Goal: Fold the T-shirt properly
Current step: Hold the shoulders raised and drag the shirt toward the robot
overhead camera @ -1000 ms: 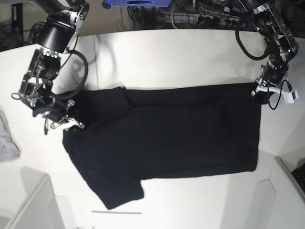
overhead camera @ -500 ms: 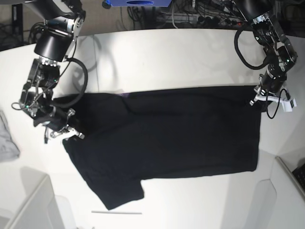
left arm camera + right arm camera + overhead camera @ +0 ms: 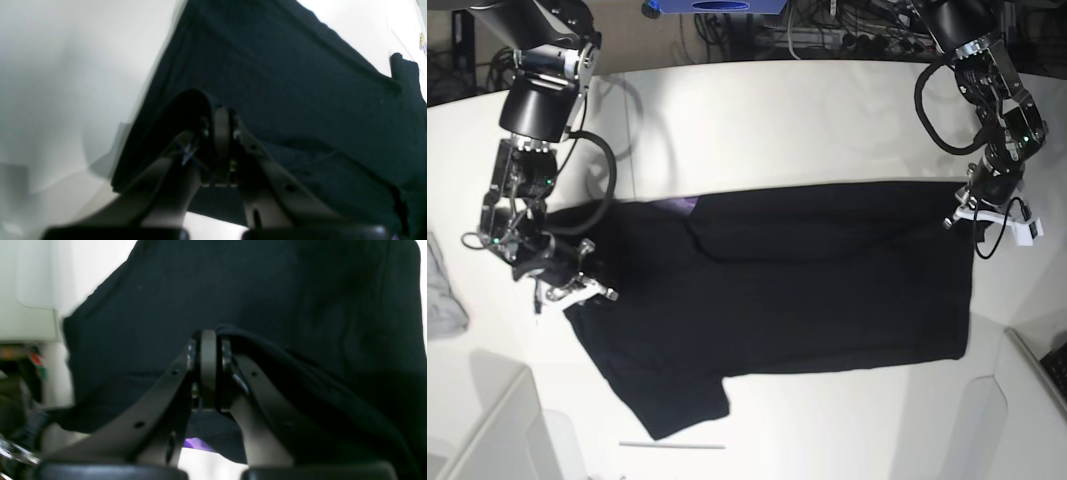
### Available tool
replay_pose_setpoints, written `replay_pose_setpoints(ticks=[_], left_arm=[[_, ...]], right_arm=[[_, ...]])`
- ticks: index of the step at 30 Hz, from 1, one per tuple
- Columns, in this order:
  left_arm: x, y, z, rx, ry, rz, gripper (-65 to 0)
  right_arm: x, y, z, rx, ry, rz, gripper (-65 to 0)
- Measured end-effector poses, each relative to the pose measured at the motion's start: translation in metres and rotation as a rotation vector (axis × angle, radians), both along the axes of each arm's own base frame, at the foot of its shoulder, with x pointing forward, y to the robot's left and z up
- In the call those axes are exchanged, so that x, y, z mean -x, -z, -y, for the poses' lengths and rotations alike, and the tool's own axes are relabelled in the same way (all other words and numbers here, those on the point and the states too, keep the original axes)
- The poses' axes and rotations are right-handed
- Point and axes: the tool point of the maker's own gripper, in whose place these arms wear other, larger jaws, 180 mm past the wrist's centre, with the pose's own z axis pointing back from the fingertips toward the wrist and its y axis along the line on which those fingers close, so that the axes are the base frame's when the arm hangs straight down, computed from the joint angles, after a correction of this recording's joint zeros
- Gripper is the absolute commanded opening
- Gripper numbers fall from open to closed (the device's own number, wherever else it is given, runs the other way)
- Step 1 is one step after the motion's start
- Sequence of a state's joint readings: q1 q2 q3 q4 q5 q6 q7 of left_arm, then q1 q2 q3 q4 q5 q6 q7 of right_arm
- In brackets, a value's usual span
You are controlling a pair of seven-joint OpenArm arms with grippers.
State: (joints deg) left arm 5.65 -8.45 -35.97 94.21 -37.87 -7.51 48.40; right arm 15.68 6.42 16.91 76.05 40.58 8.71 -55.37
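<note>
Gripping the T-shirt [image 3: 827,280], left hand [image 3: 975,212] and right hand [image 3: 577,285] both clenched

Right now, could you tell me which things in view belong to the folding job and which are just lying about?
Job: T-shirt; left gripper and right gripper, both shut on it.
Lying about: grey cloth; thin rod.

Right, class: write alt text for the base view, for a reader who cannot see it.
A black T-shirt lies spread on a white table, each far corner pinched by a shut gripper: the right gripper at picture left, the left gripper at picture right.
</note>
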Motion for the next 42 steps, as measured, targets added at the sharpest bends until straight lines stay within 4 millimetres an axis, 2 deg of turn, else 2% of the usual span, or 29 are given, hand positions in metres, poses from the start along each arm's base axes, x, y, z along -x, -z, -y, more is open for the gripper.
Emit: replay_pose_setpoints(ticks=[3, 6, 9, 13, 20, 30, 32, 34, 36, 39, 42], left_arm=[[0.0, 0.0, 0.0, 0.001, -0.002, 0.003, -65.0], [0.001, -0.001, -0.004, -0.007, -0.007, -0.001, -65.0], [0.001, -0.001, -0.005, -0.014, 0.0, -0.003, -65.0], [0.005, 0.009, -0.008, 0.0, -0.014, -0.029, -65.0], [0.004, 0.008, -0.008, 0.0, -0.015, -0.024, -65.0], [0.005, 0.01, -0.008, 0.004, -0.016, -0.03, -65.0], [0.005, 0.011, -0.008, 0.004, -0.016, -0.03, -65.0], [0.005, 0.01, -0.008, 0.004, -0.016, -0.03, -57.1], [0.005, 0.01, -0.008, 0.004, -0.016, -0.029, -45.7], [0.005, 0.01, -0.008, 0.003, -0.016, -0.027, -32.6], [0.005, 0.007, -0.011, 0.003, -0.025, -0.02, -25.0]], right_arm=[[-0.007, -0.001, -0.018, -0.007, -0.036, 0.02, -65.0], [-0.011, 0.004, -0.018, -0.005, -0.026, 0.021, -65.0], [-0.01, 0.012, -0.01, 0.002, -0.013, -0.002, -65.0], [-0.012, 0.011, 0.0, 0.018, 0.003, 0.006, -65.0], [-0.012, 0.015, 0.015, 0.024, 0.086, -0.014, -65.0], [-0.007, 0.021, 0.018, 0.026, 0.095, -0.034, -65.0], [-0.007, 0.021, 0.019, 0.024, 0.1, -0.033, -52.7], [-0.008, 0.02, 0.019, 0.022, 0.102, -0.03, -42.3], [-0.008, 0.02, 0.019, 0.022, 0.102, -0.03, -36.0], [-0.004, 0.02, 0.026, 0.006, 0.138, -0.025, -36.5], [0.002, 0.011, 0.048, 0.014, 0.212, 0.022, -36.5]])
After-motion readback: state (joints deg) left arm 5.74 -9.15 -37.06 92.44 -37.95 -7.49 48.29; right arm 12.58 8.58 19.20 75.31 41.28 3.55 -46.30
